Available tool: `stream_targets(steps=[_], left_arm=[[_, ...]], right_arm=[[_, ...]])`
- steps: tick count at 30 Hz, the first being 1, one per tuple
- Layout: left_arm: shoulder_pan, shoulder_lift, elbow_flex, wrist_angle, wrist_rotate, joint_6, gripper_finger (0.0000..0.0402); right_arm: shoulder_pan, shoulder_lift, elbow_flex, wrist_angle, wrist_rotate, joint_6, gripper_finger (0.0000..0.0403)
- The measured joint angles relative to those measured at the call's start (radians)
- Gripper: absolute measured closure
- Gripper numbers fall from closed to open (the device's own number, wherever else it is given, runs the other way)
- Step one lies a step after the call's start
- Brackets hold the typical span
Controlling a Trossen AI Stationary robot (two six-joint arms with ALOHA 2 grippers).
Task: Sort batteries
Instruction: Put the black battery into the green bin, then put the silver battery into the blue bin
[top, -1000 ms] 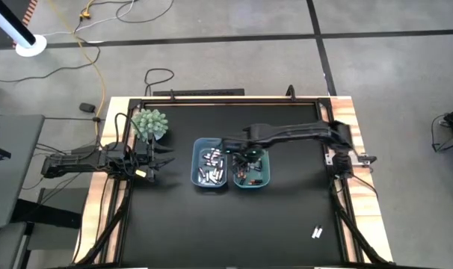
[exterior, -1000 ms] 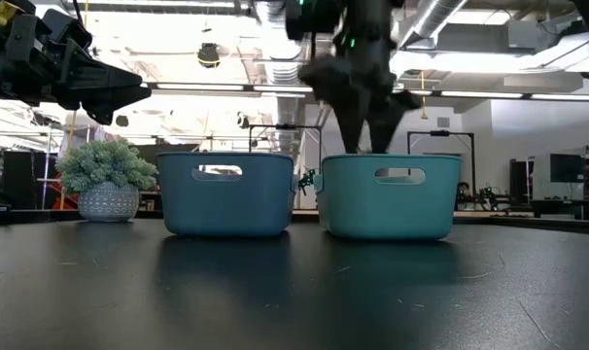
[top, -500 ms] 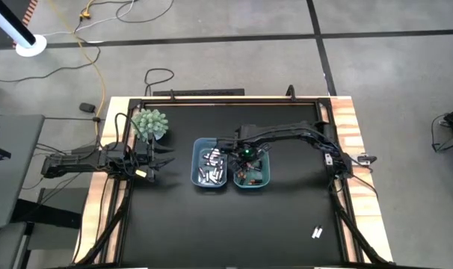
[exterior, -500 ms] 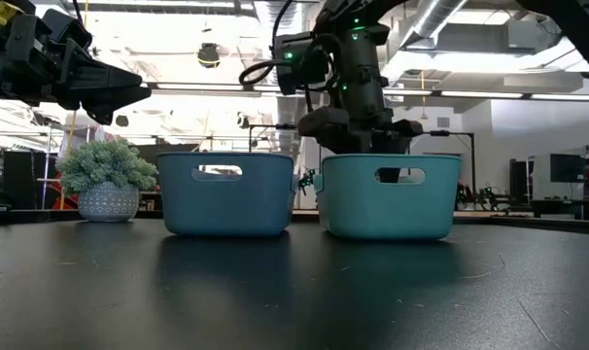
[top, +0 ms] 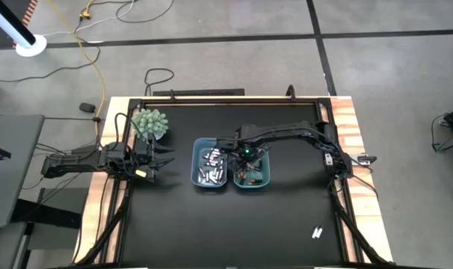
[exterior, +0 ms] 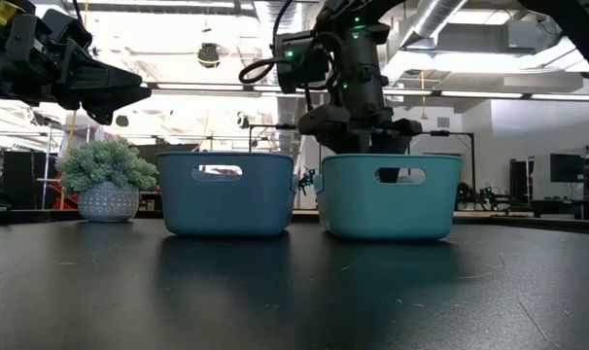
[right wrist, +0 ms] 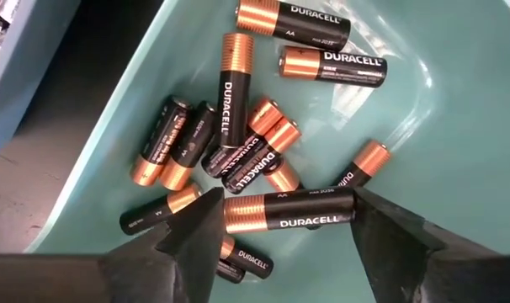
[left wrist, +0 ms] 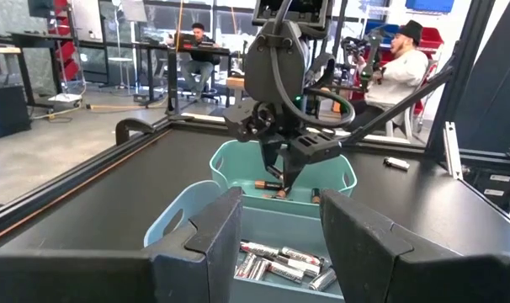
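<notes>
Two bins stand side by side mid-table. The blue bin (top: 196, 166) holds silvery batteries (left wrist: 280, 259); the teal bin (top: 269, 169) holds several dark, copper-ended batteries (right wrist: 230, 93). My right gripper (right wrist: 284, 220) points down inside the teal bin, shut on one dark battery (right wrist: 289, 212) just above the pile. In the low view the teal bin's wall (exterior: 392, 199) hides its fingertips. My left gripper (left wrist: 280, 215) waits open and level at the table's left edge, beside the plant, touching nothing. My right gripper has the dark battery by its two ends, the copper end (right wrist: 235, 214) against one finger and the black end (right wrist: 347, 207) against the other. It comes from above, and the battery spans the gap between the fingertips. The battery is level, just above the others.
A small potted plant (top: 150, 123) stands at the far left, close to my left gripper (top: 167, 158). Two small pale cylinders (top: 316, 232) lie near the table's near right corner. A raised frame (top: 211, 99) runs round the black table top.
My right gripper has come down from above the teal bin into it, and its arm has folded lower over the bin. For the last half second it has stayed where it is.
</notes>
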Motion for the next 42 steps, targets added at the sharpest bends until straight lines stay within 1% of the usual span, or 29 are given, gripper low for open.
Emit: stream_targets(steps=[6, 13, 15, 20, 24, 27, 30, 36, 40, 42], left_arm=[[0.000, 0.000, 0.000, 0.000, 0.000, 0.000, 0.0244], [0.000, 0.000, 0.000, 0.000, 0.000, 0.000, 0.0244], [0.000, 0.000, 0.000, 0.000, 0.000, 0.000, 0.0244], [0.000, 0.000, 0.000, 0.000, 0.000, 0.000, 0.0244], [0.000, 0.000, 0.000, 0.000, 0.000, 0.000, 0.0244], [0.000, 0.000, 0.000, 0.000, 0.000, 0.000, 0.0244], [0.000, 0.000, 0.000, 0.000, 0.000, 0.000, 0.0244], [0.000, 0.000, 0.000, 0.000, 0.000, 0.000, 0.0244], [0.000, 0.000, 0.000, 0.000, 0.000, 0.000, 0.0244], [0.000, 0.000, 0.000, 0.000, 0.000, 0.000, 0.0244]], right_arm=[[0.000, 0.000, 0.000, 0.004, 0.000, -0.003, 0.0103], [0.000, 0.000, 0.000, 0.004, 0.000, -0.015, 0.0021], [0.000, 0.000, 0.000, 0.004, 0.000, -0.018, 0.0008], [0.021, 0.000, 0.017, -0.004, 0.001, -0.052, 0.0022], [0.069, 0.000, 0.053, -0.004, 0.017, -0.065, 0.0024], [0.114, 0.000, 0.078, -0.035, 0.041, -0.054, 0.0025], [0.166, -0.002, 0.083, -0.098, 0.049, -0.024, 0.0025], [0.297, -0.002, 0.082, -0.286, 0.054, 0.048, 0.0025], [0.391, -0.002, 0.082, -0.296, 0.053, 0.080, 0.0025], [0.435, -0.002, 0.082, -0.297, 0.079, 0.129, 0.0025]])
